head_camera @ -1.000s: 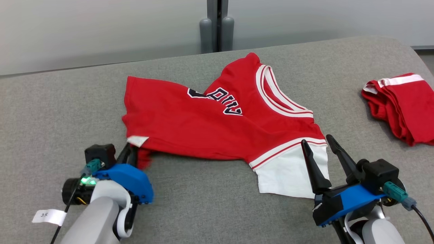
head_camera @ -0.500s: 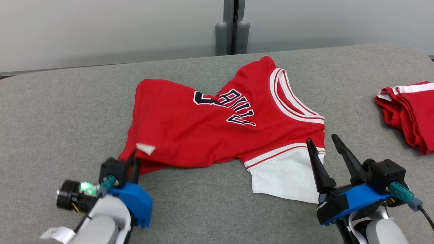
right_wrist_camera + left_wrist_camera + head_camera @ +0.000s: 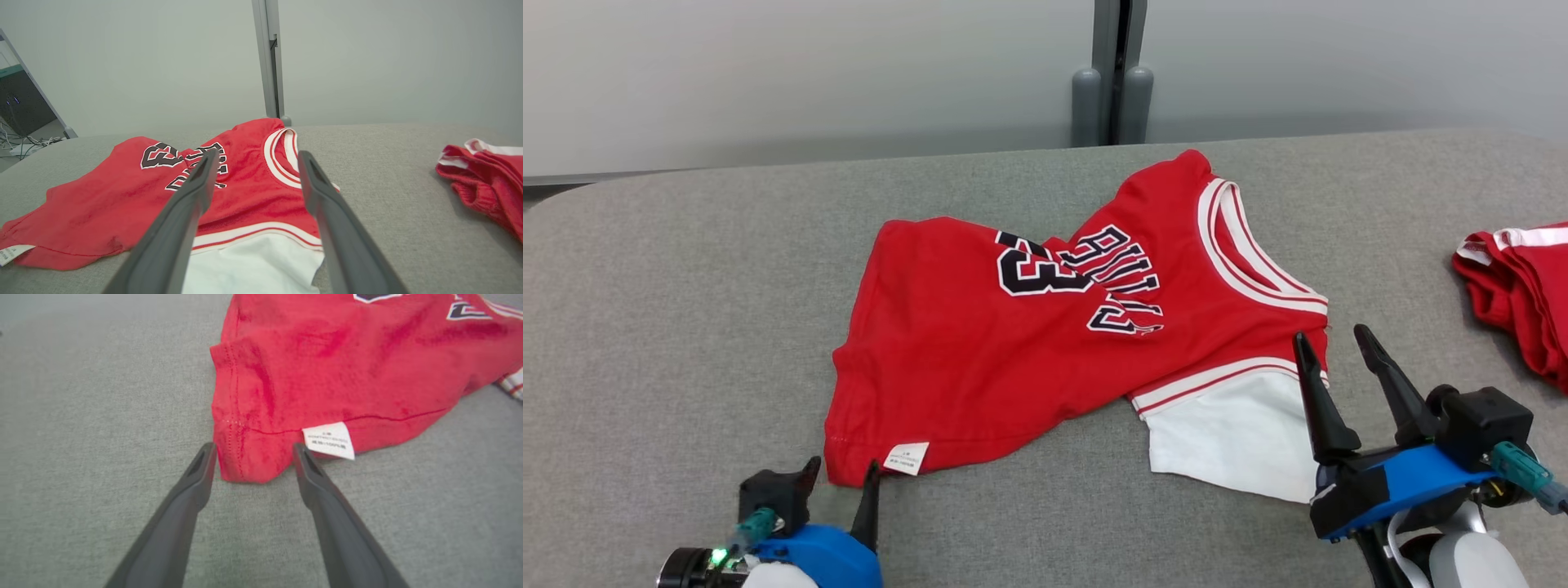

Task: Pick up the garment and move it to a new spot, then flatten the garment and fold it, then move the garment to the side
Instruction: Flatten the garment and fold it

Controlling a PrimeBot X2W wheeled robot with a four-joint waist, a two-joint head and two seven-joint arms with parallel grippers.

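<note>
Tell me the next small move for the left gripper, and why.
Probably draw the left gripper away to the left, still open, from the hem corner of the jersey, as it has just let the hem go. Its jaws stand open with that corner between the tips, beside the white label, and the jersey lies buckled across the number, so it likely needs pulling flat.

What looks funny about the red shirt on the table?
The red shirt isn't flat: a fold bunches it across the middle, creasing the number and letters. Its white label pokes out at the bottom corner by the left gripper. No tears visible.
</note>
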